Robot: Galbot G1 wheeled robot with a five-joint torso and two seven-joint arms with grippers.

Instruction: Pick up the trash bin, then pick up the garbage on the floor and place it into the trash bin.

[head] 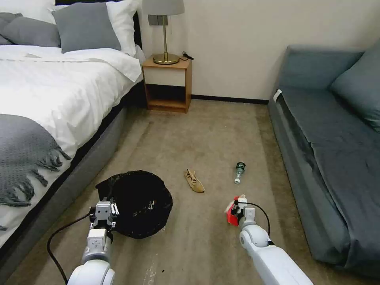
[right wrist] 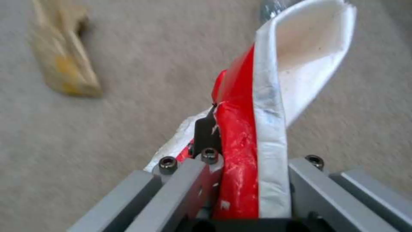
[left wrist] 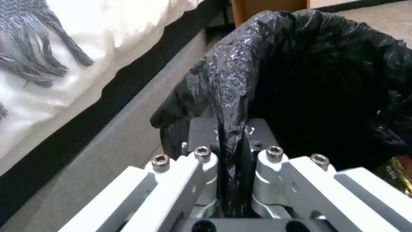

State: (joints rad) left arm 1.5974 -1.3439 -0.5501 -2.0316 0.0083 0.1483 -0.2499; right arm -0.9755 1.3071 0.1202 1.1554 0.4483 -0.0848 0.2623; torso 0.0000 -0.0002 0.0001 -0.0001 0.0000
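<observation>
The trash bin (head: 138, 204), lined with a crinkled black bag, hangs low beside the bed, and my left gripper (head: 104, 214) is shut on its near rim. The left wrist view shows the black bag (left wrist: 300, 74) pinched between the fingers, with a gold wrapper (left wrist: 397, 172) glinting inside. My right gripper (head: 236, 209) is shut on a red-and-white packet (head: 230, 211), seen close up as the packet (right wrist: 257, 106) clamped in the jaws. A tan crumpled scrap (head: 194, 181) and a small clear bottle (head: 239, 172) lie on the carpet ahead.
The bed (head: 43, 103) runs along the left, a grey sofa (head: 336, 150) along the right, and a wooden nightstand (head: 167, 84) with a lamp stands at the far wall. Open carpet lies between them.
</observation>
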